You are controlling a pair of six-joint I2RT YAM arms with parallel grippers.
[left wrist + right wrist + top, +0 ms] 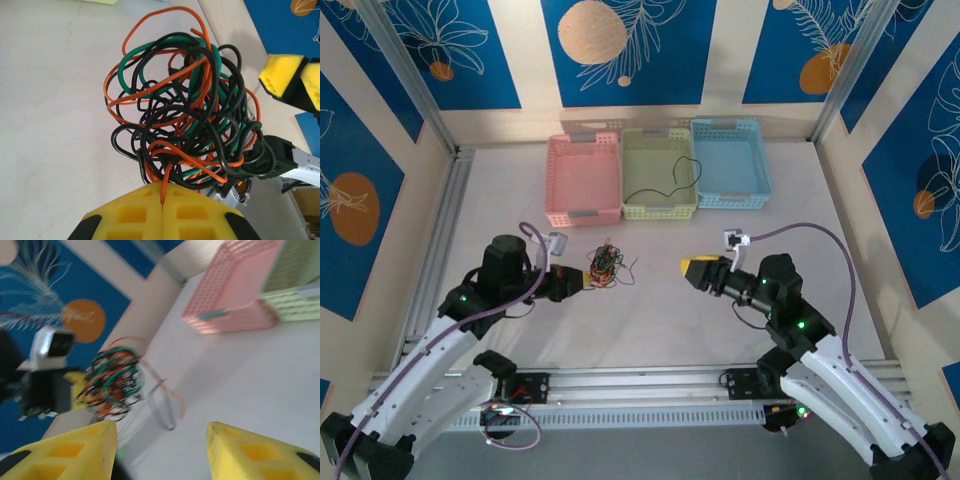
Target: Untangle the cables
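The cables [605, 266] are one knotted clump of black, orange and green wires held up above the white table, left of centre. My left gripper [582, 280] is right at the clump's left side. In the left wrist view its yellow jaws [163, 187] are shut on one orange wire, and the clump [190, 115] bunches just beyond the tips. My right gripper [688, 270] hangs to the right of the clump, apart from it, open and empty [162, 432]. The clump [112, 382] looks blurred ahead of it, with loose strands [167, 407] trailing off it.
Three baskets stand in a row at the back: pink [585, 178], green [660, 172] and blue [730, 160]. A thin black wire [665, 188] lies in the green one. Aluminium rails [650, 385] run along the near edge by the arm bases.
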